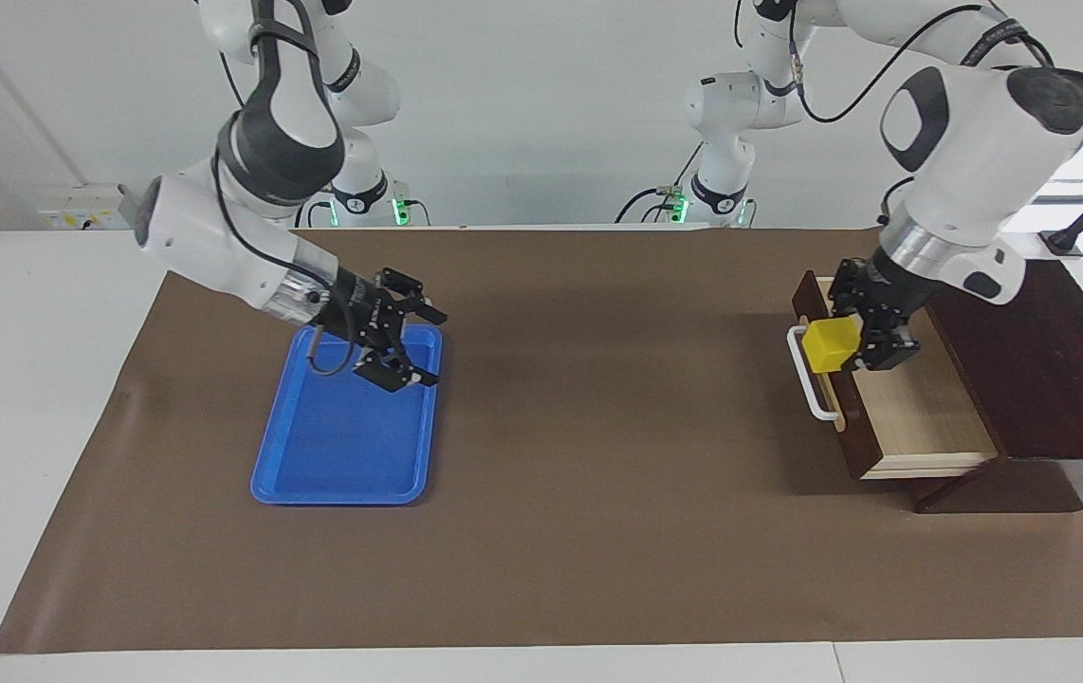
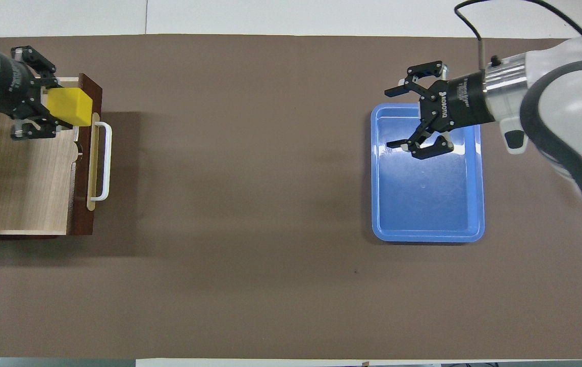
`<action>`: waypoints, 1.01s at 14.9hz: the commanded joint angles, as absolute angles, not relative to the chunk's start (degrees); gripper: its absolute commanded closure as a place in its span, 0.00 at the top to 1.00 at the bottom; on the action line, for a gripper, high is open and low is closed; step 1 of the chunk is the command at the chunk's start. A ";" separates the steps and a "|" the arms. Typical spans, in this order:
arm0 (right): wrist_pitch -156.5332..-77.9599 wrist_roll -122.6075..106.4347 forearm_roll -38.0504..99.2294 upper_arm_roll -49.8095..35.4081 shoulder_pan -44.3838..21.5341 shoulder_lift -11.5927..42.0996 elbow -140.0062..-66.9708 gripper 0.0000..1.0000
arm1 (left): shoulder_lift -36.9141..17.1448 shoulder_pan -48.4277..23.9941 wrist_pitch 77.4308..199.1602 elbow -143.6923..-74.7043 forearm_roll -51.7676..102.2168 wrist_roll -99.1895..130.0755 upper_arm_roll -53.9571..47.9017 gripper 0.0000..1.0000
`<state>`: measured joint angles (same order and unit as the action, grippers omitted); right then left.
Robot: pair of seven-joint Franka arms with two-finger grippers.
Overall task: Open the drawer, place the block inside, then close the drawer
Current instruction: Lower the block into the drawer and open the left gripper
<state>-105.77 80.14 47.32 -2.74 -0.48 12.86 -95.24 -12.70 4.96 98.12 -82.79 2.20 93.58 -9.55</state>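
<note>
I read the task as roughly half done. Starting at the robots' end: the left gripper (image 1: 859,334), right of centre in the facing view and upper left of the overhead view, is clenched on the block (image 1: 832,345), which it carries up in the air over the drawer (image 1: 921,408), above the end of it farther from the robots and just inside the front panel. I judge the block not yet set down: it shows clear of the pale floor, with the fingers (image 2: 33,133) on either side of it. The drawer is pulled well out of its dark box (image 1: 1063,379), floor bare, handle (image 1: 809,384) toward the table's middle. So: opening done, block picked up and brought over. Left to do: lower, let go, withdraw, push the drawer shut. The right gripper (image 1: 413,341), left of centre in the facing view, is moving with its fingers spread wide and holding nothing, over the end of the tray (image 1: 314,479) farther from the robots. The tray holds nothing. Farther out, at the bottom of the facing view, I see only the brown mat (image 1: 598,569).
</note>
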 commanded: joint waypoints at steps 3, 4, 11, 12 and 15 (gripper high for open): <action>-100.30 66.92 42.48 -3.08 5.18 11.78 -94.66 1.00 | -6.78 12.91 100.53 -94.55 0.97 79.73 -10.37 0.00; -98.28 63.84 38.19 -2.82 5.53 11.78 -93.35 1.00 | -5.90 13.18 102.81 -96.92 0.88 79.63 -10.37 0.00; -90.00 35.47 18.92 -2.20 8.88 8.88 -91.58 1.00 | -2.99 16.61 110.12 -108.17 0.62 79.28 -10.20 0.00; -89.83 29.76 16.29 -1.94 8.88 8.35 -91.50 1.00 | -1.94 16.61 112.04 -110.46 0.62 79.54 -10.20 0.00; -89.82 13.94 8.46 -1.32 8.79 5.81 -91.49 1.00 | -0.27 16.52 118.38 -116.10 0.62 79.72 -10.28 0.00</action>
<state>-90.53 23.69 13.11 -1.37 8.60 7.98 -91.45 -4.33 16.00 114.21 -109.94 1.22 79.90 -9.79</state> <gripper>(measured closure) 0.000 0.436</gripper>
